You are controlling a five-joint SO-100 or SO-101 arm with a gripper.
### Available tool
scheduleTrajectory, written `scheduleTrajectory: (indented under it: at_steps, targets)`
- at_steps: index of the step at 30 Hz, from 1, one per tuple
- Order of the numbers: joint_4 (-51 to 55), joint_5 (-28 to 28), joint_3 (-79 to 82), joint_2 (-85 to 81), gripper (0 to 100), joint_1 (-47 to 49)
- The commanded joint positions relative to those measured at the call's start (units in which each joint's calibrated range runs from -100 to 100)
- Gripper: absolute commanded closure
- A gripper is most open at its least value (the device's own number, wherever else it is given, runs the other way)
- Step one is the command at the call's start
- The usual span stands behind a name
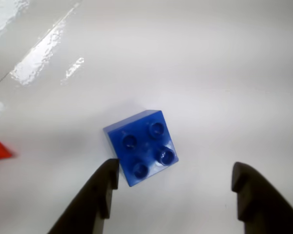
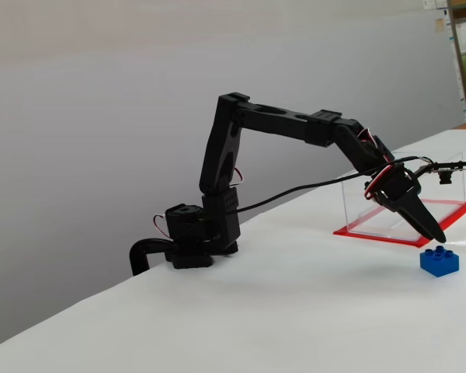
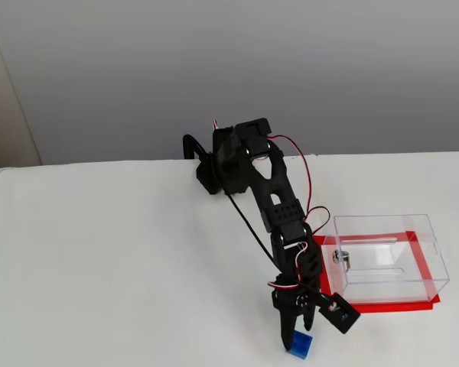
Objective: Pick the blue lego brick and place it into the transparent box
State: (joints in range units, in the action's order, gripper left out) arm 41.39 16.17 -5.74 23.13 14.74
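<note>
Below, my gripper (image 1: 173, 178) hangs with its fingers partly open, and the blue lego brick (image 1: 141, 147) sits studs up on the white table (image 1: 210, 73), just off my left fingertip in the wrist view. Nothing lies between us. Only the fixed views show the transparent box (image 3: 390, 256) on its red base, just right of my arm (image 3: 279, 206) and farther back than the brick (image 3: 299, 342).

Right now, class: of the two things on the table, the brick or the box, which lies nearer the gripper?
The blue lego brick, just beyond the open gripper; the transparent box stands farther aside.
</note>
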Motion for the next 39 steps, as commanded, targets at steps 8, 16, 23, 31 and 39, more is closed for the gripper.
scheduleTrajectory:
  at_steps: [8,16,23,31,39]
  targets:
    - [0.1,-3.1,-1.9,0.7,74,-1.0]
    - [0.0,-3.5,-4.2,1.3,69,-0.6]
    - [-0.6,-3.3,-4.4,1.7,69,-1.0]
    - [0.2,-3.6,-10.0,6.3,69,-1.1]
    - [0.2,-3.6,-9.5,7.4,69,-1.1]
